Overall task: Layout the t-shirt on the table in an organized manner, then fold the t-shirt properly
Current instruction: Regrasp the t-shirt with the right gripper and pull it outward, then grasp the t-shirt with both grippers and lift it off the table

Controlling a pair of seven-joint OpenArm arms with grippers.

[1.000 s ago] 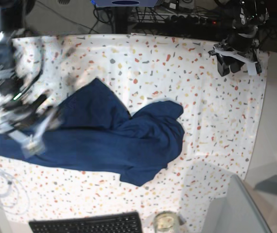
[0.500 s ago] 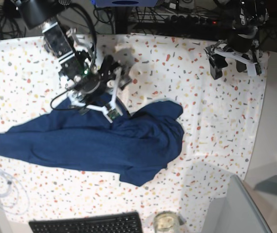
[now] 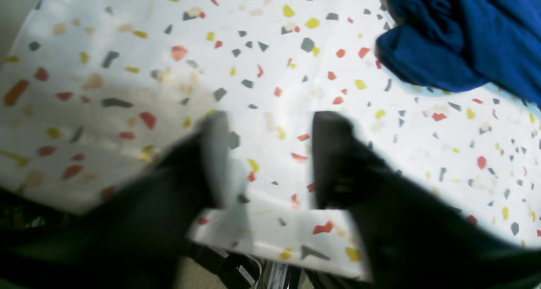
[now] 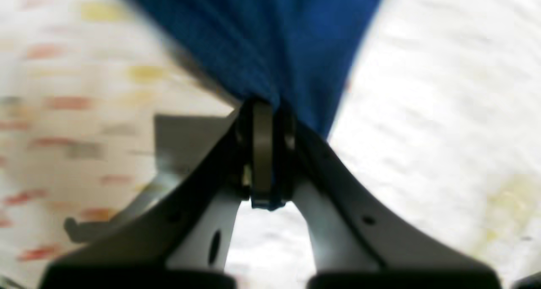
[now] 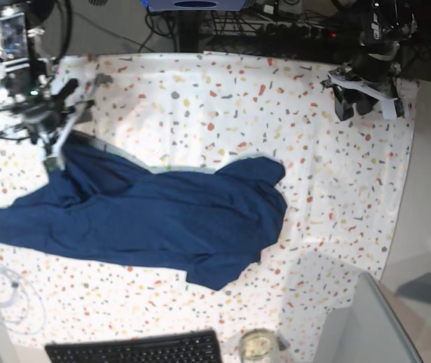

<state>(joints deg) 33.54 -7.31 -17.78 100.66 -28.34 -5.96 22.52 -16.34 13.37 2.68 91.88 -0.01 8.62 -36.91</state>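
Note:
The dark navy t-shirt [image 5: 162,219] lies crumpled across the middle of the speckled table [image 5: 223,98], stretched wide from left to right. My right gripper [image 5: 53,157] is at the shirt's upper left corner. The right wrist view shows that gripper [image 4: 264,111] shut on a bunched fold of the t-shirt [image 4: 270,39], lifted off the table [image 4: 422,111]. My left gripper [image 5: 363,97] hovers at the far right back corner, away from the shirt. In its own view the left gripper [image 3: 270,154] is open with nothing between its fingers, and the t-shirt [image 3: 456,39] shows at top right.
A black keyboard [image 5: 136,349] and a glass jar [image 5: 257,346] sit at the front edge. A white cable [image 5: 0,291] coils at the front left. A grey box [image 5: 367,325] stands at the front right. Dark cables run behind the table.
My right arm swung from the shirt's middle to the back left, its gripper closed on the cloth and drew the upper part leftward. The left gripper's fingers widened slightly.

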